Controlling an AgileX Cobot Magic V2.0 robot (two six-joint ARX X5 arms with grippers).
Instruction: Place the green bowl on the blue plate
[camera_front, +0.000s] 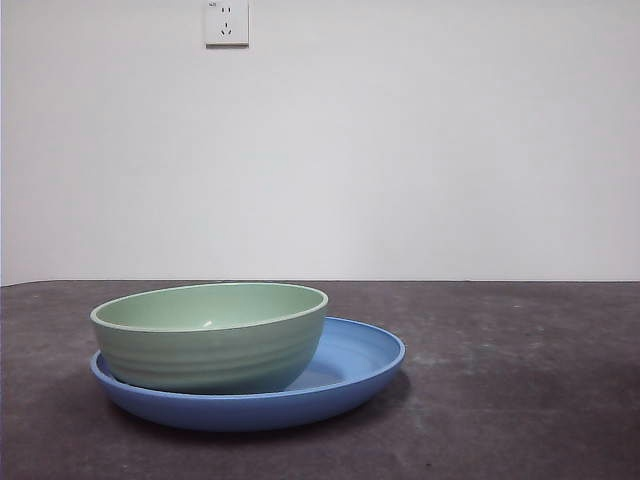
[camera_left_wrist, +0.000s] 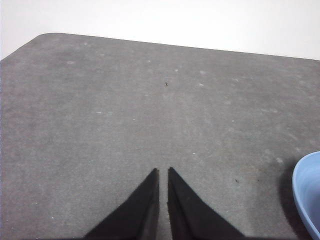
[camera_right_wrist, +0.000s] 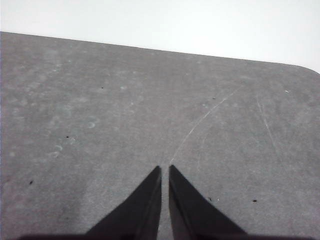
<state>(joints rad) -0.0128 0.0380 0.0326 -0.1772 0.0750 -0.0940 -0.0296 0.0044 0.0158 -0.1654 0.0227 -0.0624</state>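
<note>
Bowl and plate sit together on the dark grey table, left of the middle in the front view. The pale green bowl rests inside the blue plate, set toward the plate's left side, so that its left wall comes close to the plate's rim while a broad stretch of bare blue shows to its right. The bowl looks slightly tilted, its rim higher on the right than on the left. A white wall stands behind the table, with a socket high on it. Neither arm shows in the front view. The left gripper hangs above bare tabletop with its two black jaws drawn together, only a thin slit between them, holding nothing; an edge of the blue plate shows at the side of its wrist view. The right gripper is likewise closed on nothing, over a scratched patch of table, well apart from the dishes.
</note>
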